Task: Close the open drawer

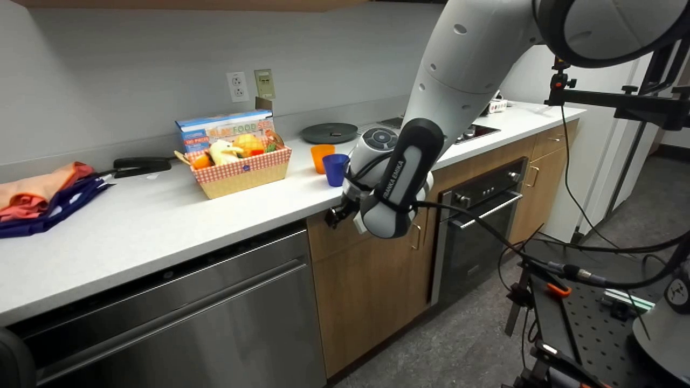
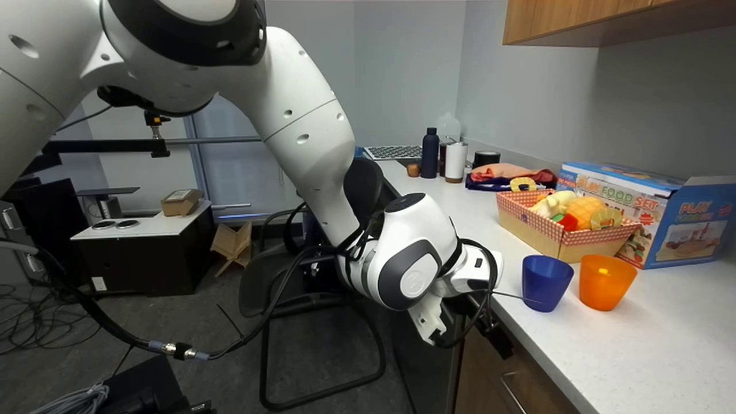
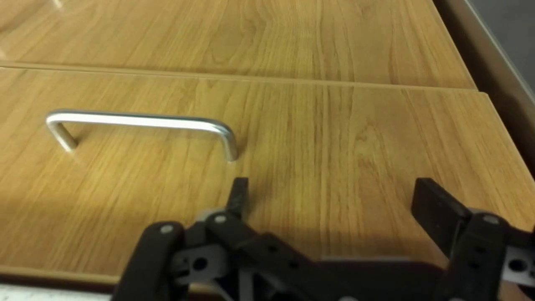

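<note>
Gripper (image 3: 332,195) spread wide at the drawer (image 3: 313,138)

Low in my wrist view the fingers (image 3: 436,209) stand well apart, holding nothing; whether they touch the wood I can't tell. Beyond, the drawer's front fills mid-frame, almost flush with the door panel (image 3: 292,37) at top, its silver handle (image 3: 133,119) left of centre. An exterior view gives me that handle (image 2: 513,395) at bottom right, under the counter (image 2: 661,339). Both exterior views show a blue cup (image 2: 543,284) and an orange cup (image 2: 604,290), contents unclear, near a basket (image 2: 530,234) heaped with play food (image 2: 575,210), a printed box (image 2: 661,218) behind. Dark bottle (image 2: 429,154), upper middle, and oven (image 1: 469,264), at right, each show in an exterior view alone.
</note>
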